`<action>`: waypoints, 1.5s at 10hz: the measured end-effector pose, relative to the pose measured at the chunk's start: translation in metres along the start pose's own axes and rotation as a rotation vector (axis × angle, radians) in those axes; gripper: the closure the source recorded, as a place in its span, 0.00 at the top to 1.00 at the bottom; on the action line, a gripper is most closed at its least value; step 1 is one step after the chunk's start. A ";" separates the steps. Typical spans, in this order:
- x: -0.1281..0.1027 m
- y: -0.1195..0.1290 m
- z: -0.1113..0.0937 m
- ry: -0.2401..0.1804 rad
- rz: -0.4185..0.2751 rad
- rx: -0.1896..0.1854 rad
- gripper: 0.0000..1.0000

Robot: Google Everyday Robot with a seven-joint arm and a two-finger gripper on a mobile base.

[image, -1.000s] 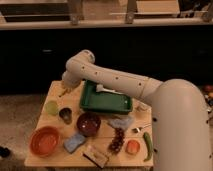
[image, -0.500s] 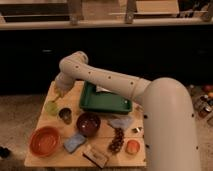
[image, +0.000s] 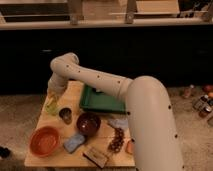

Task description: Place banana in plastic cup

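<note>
Nearest the camera, the broad cream-white arm point(image: 150, 125) fills the lower right, and beside it on the pale wooden table point(image: 55, 159) lie a shallow orange-red bowl point(image: 44, 141), a crumpled blue cloth point(image: 73, 142) and a dark maroon bowl point(image: 88, 123). Farther back stands a small dark metallic cup point(image: 65, 115), then the small pale yellow-green translucent plastic cup point(image: 51, 106), with a flat green tray point(image: 100, 100) off to the side. The gripper point(image: 53, 93) hangs directly over the plastic cup, its tip just above the rim. The gripper is closed; whether it carries anything cannot be told. The small dull-yellow banana is not discernible, neither on the table nor at the gripper. Judging by its kind, it should be light, fairly firm and smooth-skinned, best held across its middle. The cup looks light and tippable, so a release should be centred over its mouth.
</note>
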 end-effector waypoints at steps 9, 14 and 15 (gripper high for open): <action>-0.008 -0.011 0.044 -0.094 -0.041 -0.127 0.04; -0.009 -0.011 0.061 -0.124 -0.045 -0.194 0.04; -0.010 -0.012 0.064 -0.127 -0.044 -0.202 0.04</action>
